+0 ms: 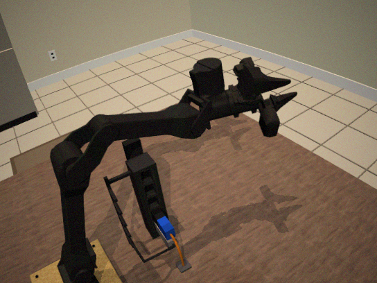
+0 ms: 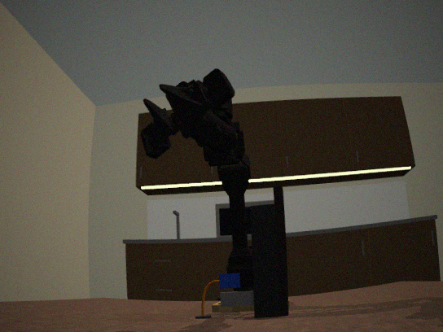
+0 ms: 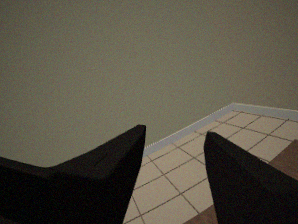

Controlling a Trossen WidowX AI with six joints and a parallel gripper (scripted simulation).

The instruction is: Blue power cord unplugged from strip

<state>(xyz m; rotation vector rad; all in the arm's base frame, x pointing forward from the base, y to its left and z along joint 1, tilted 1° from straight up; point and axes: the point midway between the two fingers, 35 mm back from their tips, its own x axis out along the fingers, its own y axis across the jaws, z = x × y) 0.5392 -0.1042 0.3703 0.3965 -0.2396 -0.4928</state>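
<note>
High above the wood-look table (image 1: 263, 166), the arm (image 1: 138, 125) was stretched out roughly level from its shoulder, elbow bent hard near the base, wrist reaching toward the tiled floor (image 1: 332, 125) side. Gripper (image 1: 285, 91) pointed outward, not down at all. In the wrist view the two dark fingers framed nothing but wall and floor tiles, w/ a clear gap between them, so it was partly closed, tips apart, nothing between them.

Blue plug (image 1: 165, 227) was sitting in the near end of the black power strip (image 1: 147, 189), which stood on edge by the arm's base. Orange cord (image 1: 177, 247) curved out of the plug down to a small grey block (image 1: 183, 266) on the table. From the exterior view the plug (image 2: 230, 281) showed as a blue square low beside the strip (image 2: 269, 260), w/ the cord (image 2: 205, 294) looping down to its left. Gripper (image 2: 163, 99) was way up top in that view, well apart from plug, cord and strip, touching none of them.
</note>
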